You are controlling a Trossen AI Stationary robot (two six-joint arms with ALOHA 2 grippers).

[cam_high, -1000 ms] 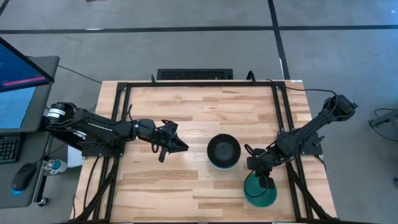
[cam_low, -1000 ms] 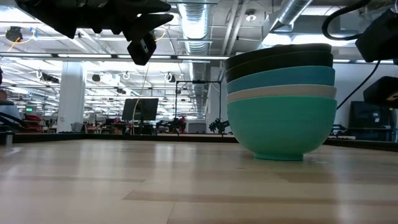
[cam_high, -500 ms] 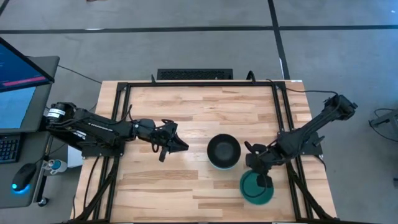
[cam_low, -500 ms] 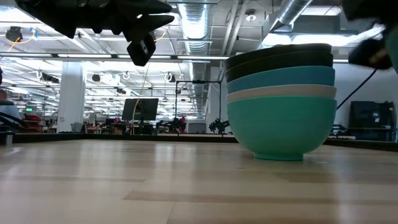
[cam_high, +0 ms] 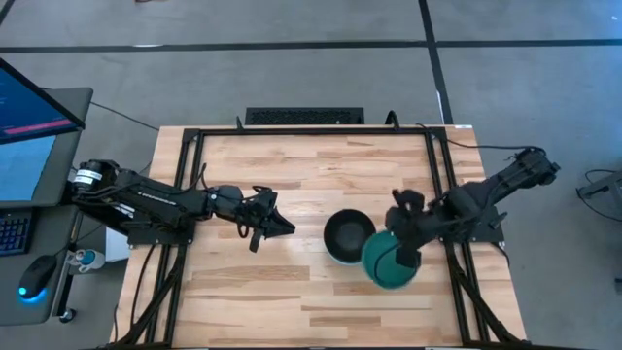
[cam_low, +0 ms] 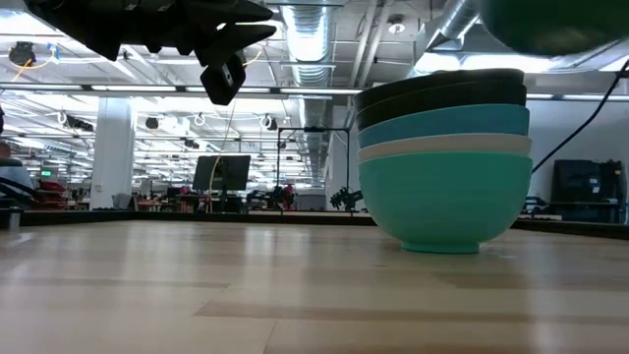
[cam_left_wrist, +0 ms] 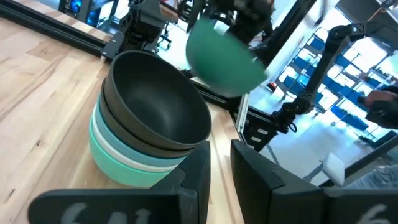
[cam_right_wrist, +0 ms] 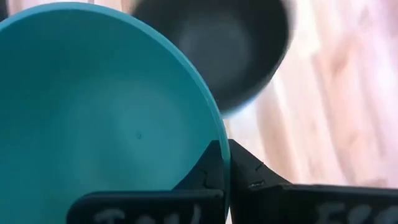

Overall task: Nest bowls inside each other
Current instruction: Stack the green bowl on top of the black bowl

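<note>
A stack of several nested bowls (cam_high: 346, 233) stands on the table's middle right, resting on the bottom bowl's foot (cam_low: 439, 243). From the top it holds two black bowls, a light blue, a white and a mint green one. My right gripper (cam_high: 399, 255) is shut on a teal green bowl (cam_high: 385, 264), held in the air just right of the stack; it also shows in the low view (cam_low: 550, 25) and the left wrist view (cam_left_wrist: 221, 56). My left gripper (cam_high: 287, 229) hovers left of the stack, empty, with a narrow gap between its fingers. My right gripper holds the teal green bowl by its rim (cam_right_wrist: 214, 124), on the side toward the table's right edge. One finger (cam_right_wrist: 208, 165) is inside the bowl and one (cam_right_wrist: 252, 171) outside. The fingers slant down from the right. The bowl is lifted clear, mouth up and somewhat tilted.
A black metal frame (cam_high: 311, 132) runs around the wooden table top. There is bare wood left of the stack and along the near edge (cam_high: 292, 311). A monitor (cam_high: 34, 102) and a mouse (cam_high: 37, 277) sit off the table's left side.
My right gripper has lifted the teal green bowl from the table's near right part. It has carried the bowl up, toward the far edge and left, close to the stack's right side. The bowl is now clear of the table.
</note>
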